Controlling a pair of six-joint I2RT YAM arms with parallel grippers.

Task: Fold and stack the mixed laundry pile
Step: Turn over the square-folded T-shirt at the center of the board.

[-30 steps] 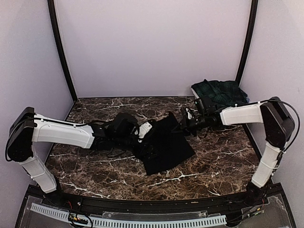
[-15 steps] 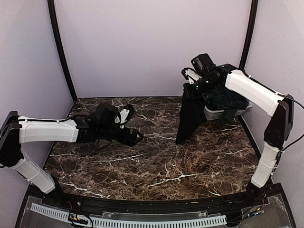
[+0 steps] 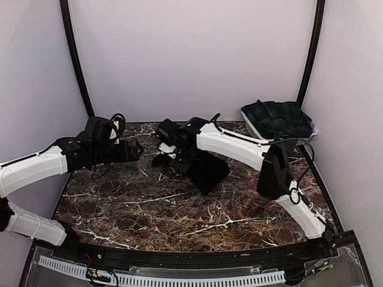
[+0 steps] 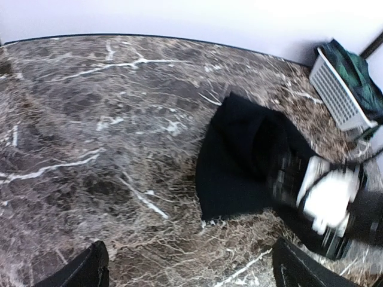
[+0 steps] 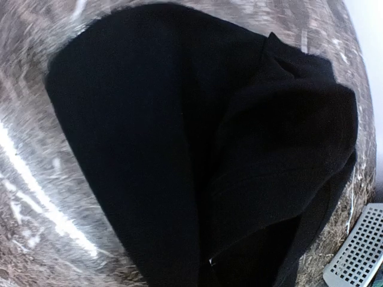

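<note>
A plain black cloth [image 3: 208,170] lies bunched on the marble near the table's middle; in the left wrist view the black cloth [image 4: 239,161] is partly folded over itself. My right gripper [image 3: 169,160] sits at its left end, shut on it. In the right wrist view the black cloth [image 5: 197,149] fills the frame and hides the fingers. My left gripper [image 3: 136,149] hovers at the back left, open and holding nothing, well clear of the cloth; its fingertips [image 4: 90,272] show at the bottom corners of the left wrist view. A green-and-navy tartan skirt [image 3: 278,116] lies in the basket.
The white slatted basket [image 3: 254,128] stands in the back right corner; the basket [image 4: 338,95] also shows in the left wrist view and its corner [image 5: 359,257] in the right wrist view. Walls close the back and sides. My right arm [image 3: 239,146] spans the back of the table.
My right arm has swung the black cloth from hanging by the basket down onto the table's middle. The left arm has drawn back to the left, its jaws wider.
</note>
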